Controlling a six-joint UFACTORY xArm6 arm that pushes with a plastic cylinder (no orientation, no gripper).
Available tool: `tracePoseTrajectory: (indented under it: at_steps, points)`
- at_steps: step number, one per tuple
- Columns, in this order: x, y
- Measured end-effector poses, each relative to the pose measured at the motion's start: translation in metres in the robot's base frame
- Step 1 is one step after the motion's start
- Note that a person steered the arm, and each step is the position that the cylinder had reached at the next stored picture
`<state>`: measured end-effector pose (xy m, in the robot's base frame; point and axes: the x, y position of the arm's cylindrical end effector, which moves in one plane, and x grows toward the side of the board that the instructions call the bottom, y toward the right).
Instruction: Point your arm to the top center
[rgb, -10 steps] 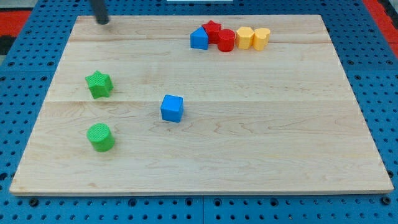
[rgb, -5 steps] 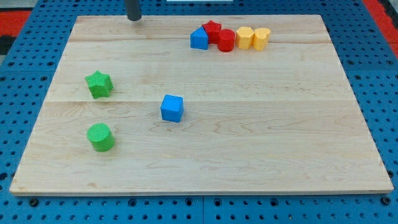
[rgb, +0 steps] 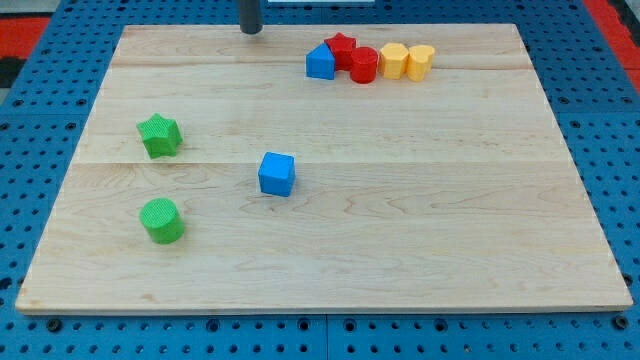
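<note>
My tip (rgb: 251, 30) rests at the board's top edge, left of centre, and touches no block. To its right a row of blocks sits close together near the top: a blue block (rgb: 320, 62), a red star (rgb: 341, 46), a red cylinder (rgb: 364, 65), and two yellow blocks (rgb: 395, 61) (rgb: 421, 61). A blue cube (rgb: 277, 173) lies near the board's middle. A green star (rgb: 159, 135) and a green cylinder (rgb: 161, 220) lie at the view's left.
The wooden board (rgb: 400, 220) lies on a blue pegboard table (rgb: 30, 150). A red patch (rgb: 25, 25) shows at the view's top left corner.
My tip has slid to the right along the board's top edge, from the top left toward the centre. No block has moved.
</note>
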<state>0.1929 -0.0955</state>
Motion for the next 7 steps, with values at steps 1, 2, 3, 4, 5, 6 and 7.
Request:
tracePoseTrajectory:
  at_steps: [1,2,3,4,5,6,7]
  points:
    - [0.000,0.009]
    - [0.000,0.022]
    - [0.001,0.033]
    - [-0.001,0.044]
    - [0.001,0.053]
    - [0.000,0.077]
    - [0.001,0.089]
